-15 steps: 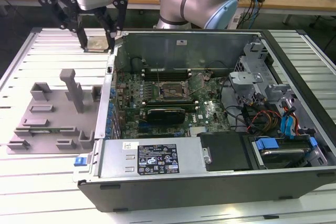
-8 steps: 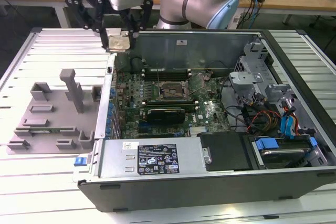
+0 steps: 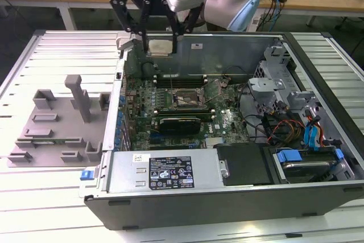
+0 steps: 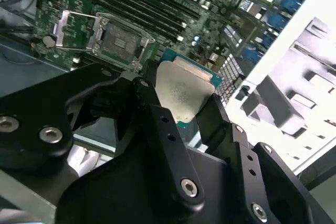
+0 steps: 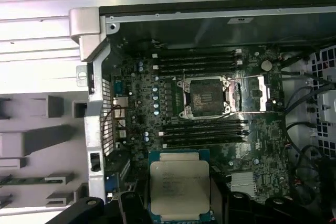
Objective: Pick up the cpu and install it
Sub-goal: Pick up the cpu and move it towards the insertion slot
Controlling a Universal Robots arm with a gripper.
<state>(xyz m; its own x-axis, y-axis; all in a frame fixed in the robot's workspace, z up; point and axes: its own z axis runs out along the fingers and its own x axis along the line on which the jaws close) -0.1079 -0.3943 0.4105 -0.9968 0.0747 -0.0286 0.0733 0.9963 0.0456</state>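
My gripper point(image 3: 160, 42) hangs above the back left corner of the open computer case point(image 3: 318, 197), shut on the cpu point(image 3: 159, 47). The cpu is a flat square chip with a silver top plate and a green rim. In both wrist views it sits level between the black fingers point(image 4: 149, 103), cpu point(image 4: 181, 94) and cpu point(image 5: 180, 184). The motherboard socket point(image 3: 187, 99) lies lower, in the middle of the green board, apart from the chip. Its metal frame is swung open and the socket point(image 5: 206, 97) holds nothing; it also shows as socket point(image 4: 118, 40).
Black memory slots point(image 5: 202, 129) flank the socket on two sides. A grey moulded fixture point(image 3: 57, 123) lies on the slatted table at the exterior view's left. The power supply point(image 3: 165, 172), drive bays point(image 3: 301, 160) and loose cables point(image 3: 273, 123) fill the case's near and right parts.
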